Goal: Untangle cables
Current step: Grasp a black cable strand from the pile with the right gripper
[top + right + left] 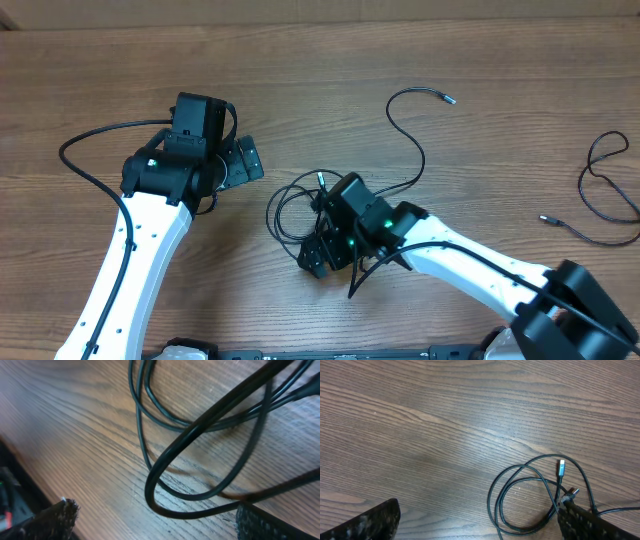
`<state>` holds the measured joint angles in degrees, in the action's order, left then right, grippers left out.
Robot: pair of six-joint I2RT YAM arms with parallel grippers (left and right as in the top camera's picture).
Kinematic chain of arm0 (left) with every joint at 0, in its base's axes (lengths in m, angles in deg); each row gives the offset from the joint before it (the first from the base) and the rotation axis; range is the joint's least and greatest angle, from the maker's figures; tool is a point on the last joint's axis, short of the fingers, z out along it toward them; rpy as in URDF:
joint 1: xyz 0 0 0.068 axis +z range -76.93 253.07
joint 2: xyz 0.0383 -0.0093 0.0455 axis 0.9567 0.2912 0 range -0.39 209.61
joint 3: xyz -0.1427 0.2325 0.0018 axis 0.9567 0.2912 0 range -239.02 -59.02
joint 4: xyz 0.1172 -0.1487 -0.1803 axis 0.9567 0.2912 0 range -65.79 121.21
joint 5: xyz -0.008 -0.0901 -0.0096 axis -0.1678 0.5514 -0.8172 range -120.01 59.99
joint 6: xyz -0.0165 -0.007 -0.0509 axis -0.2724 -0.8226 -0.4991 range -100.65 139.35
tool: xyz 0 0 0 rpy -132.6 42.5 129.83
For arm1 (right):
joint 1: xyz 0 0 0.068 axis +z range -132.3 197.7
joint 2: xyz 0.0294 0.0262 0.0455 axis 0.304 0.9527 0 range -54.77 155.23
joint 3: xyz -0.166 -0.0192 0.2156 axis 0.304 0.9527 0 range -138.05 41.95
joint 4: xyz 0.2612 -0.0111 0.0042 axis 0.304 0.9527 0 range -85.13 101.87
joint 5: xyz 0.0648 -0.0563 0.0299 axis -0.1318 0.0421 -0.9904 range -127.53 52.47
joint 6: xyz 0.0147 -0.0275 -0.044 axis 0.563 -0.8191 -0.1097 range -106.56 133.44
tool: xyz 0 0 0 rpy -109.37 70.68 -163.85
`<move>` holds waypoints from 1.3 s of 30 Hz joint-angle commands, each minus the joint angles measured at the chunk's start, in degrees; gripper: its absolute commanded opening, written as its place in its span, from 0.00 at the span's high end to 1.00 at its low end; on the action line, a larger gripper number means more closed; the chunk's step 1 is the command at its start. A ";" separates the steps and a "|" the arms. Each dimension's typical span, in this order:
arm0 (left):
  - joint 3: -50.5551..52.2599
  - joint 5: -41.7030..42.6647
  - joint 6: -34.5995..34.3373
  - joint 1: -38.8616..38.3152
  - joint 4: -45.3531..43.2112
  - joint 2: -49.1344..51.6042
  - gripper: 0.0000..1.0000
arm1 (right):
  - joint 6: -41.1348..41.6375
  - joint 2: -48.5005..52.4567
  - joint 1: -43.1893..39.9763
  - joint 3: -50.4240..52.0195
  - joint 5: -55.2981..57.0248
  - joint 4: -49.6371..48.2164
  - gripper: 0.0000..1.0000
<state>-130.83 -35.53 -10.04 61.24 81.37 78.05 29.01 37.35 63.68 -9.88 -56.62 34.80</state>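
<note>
A tangle of thin black cables (290,212) lies coiled at the table's middle. One strand runs up and right to a plug end (448,99). My right gripper (322,238) is open and sits right over the coil's right side. In the right wrist view its fingers (157,520) stand wide apart, with cable loops (150,435) between and beyond them. My left gripper (236,168) is open and empty, left of the coil. The left wrist view shows its fingers (480,525), the coil (520,495) and a silvery-tipped plug (561,468).
A separate thin black cable (600,190) lies looped at the far right, its plug (548,218) pointing left. Thicker black wires run along both arms (95,140). The table is bare wood at the back and left.
</note>
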 commanded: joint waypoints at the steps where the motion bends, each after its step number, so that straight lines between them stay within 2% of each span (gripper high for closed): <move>1: -0.66 0.24 1.29 0.24 -0.17 -0.94 0.00 | -0.76 2.89 0.52 0.48 3.04 -1.46 0.14; 2: -0.66 0.24 1.29 0.24 -0.15 -0.94 0.00 | -0.37 3.61 0.52 0.48 3.72 -2.12 0.31; 3: -0.66 0.24 1.27 0.24 -0.17 -0.94 0.00 | 1.90 4.52 0.52 0.48 5.66 -2.95 0.52; 7: -0.66 0.24 1.29 0.24 -0.17 -0.94 0.00 | 8.46 4.85 0.22 -0.59 11.96 -3.50 0.83; 9: -0.66 0.24 1.29 0.24 -0.17 -0.94 0.00 | 8.46 4.68 0.07 -1.55 11.87 -2.84 0.94; 10: -0.66 0.24 1.29 0.24 -0.17 -0.94 0.00 | 8.46 4.31 -0.04 -2.40 12.00 -1.53 0.96; 16: -0.66 0.24 1.29 0.24 -0.17 -0.94 0.00 | 7.87 0.09 -0.09 -6.40 16.11 7.10 0.96; 19: -0.66 0.24 1.29 0.24 -0.17 -0.94 0.00 | 4.81 -2.82 -0.07 -7.50 16.02 9.42 0.96; 21: -0.66 0.24 1.29 0.24 -0.17 -0.94 0.00 | 2.12 -4.96 -0.07 -7.72 14.93 11.19 0.76; 26: -0.66 0.24 1.29 0.24 -0.17 -0.94 0.00 | 1.90 -5.22 -0.07 -7.72 14.32 11.56 0.79; 27: -0.66 0.24 1.29 0.24 -0.17 -0.94 0.00 | 1.90 -5.22 -0.09 -7.72 14.36 11.47 0.59; 28: -0.66 0.24 1.27 0.24 -0.17 -0.94 0.00 | 1.92 -5.22 -0.09 -7.72 14.36 11.28 0.45; 29: -0.66 0.24 1.29 0.24 -0.17 -0.94 0.00 | 1.92 -5.22 -0.09 -7.72 14.36 10.80 0.24; 30: -0.66 0.24 1.29 0.22 -0.17 -0.94 0.00 | 1.92 -5.22 -0.09 -7.72 14.34 9.90 0.16; 32: -0.66 0.24 1.29 0.24 -0.17 -0.94 0.00 | 1.92 -5.11 -0.07 -7.69 14.36 8.17 0.16; 39: -0.66 0.24 1.27 0.24 -0.17 -0.94 0.00 | 2.47 1.51 0.15 -7.43 14.05 4.04 0.31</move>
<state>-130.83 -35.53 -10.04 61.24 81.40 78.05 31.33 35.05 63.85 -16.13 -42.22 39.87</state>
